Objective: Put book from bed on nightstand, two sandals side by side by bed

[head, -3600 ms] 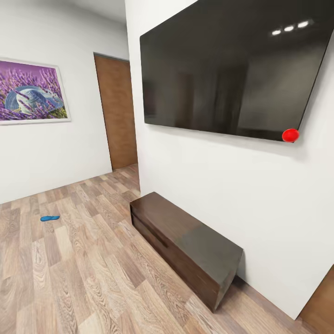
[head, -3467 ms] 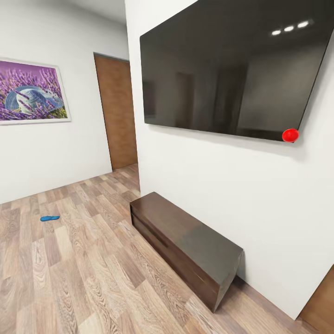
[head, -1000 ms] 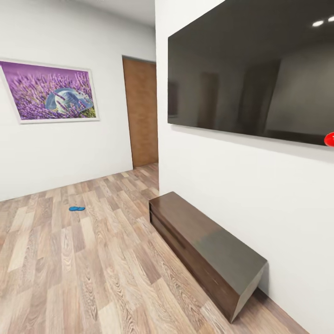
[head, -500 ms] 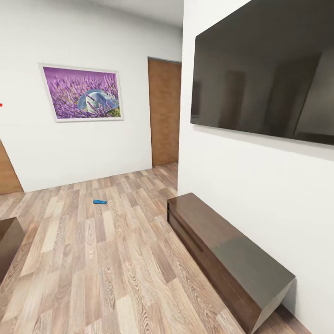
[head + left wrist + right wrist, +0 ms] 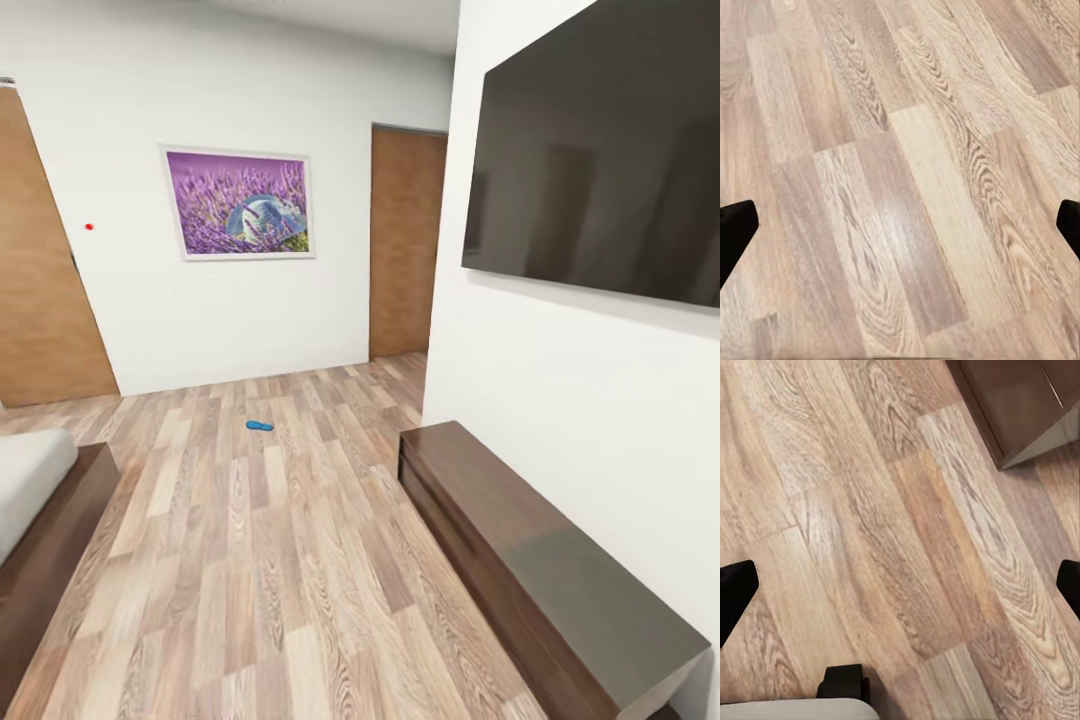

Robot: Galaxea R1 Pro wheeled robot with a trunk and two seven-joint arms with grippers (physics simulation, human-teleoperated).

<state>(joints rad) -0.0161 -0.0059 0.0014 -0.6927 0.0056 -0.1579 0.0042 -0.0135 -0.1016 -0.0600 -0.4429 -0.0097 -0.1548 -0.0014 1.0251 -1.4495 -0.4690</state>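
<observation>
Jaws first: in the left wrist view our left gripper [image 5: 900, 225] shows two dark fingertips [image 5: 735, 229] at opposite edges of the frame, spread wide, with nothing between them but bare wood-plank floor [image 5: 907, 150]. Our right gripper [image 5: 900, 589] reads the same in the right wrist view, its fingertips [image 5: 735, 589] far apart and empty, hanging over the planks. Neither touches anything that we can see. In that same view a corner of a dark brown cabinet [image 5: 1016, 405] sits on the floor ahead of the right gripper, and a dark and pale grey piece, which we cannot identify, shows at the near edge.

From the head view we look across the bedroom. One blue sandal [image 5: 260, 425] lies flat on the open floor, well away from us and near the far white wall, apart from all furniture. At our left, a corner of the bed [image 5: 55, 530] comes in, dark frame with a pale mattress on top. At our right, a long low bench-like cabinet [image 5: 540, 560] stands against the wall, beneath a large dark screen [image 5: 600, 160]. On the far wall hangs a framed purple picture [image 5: 240, 203], with a brown door [image 5: 402, 240] to its right and another wooden panel [image 5: 40, 260] at the left edge.
</observation>
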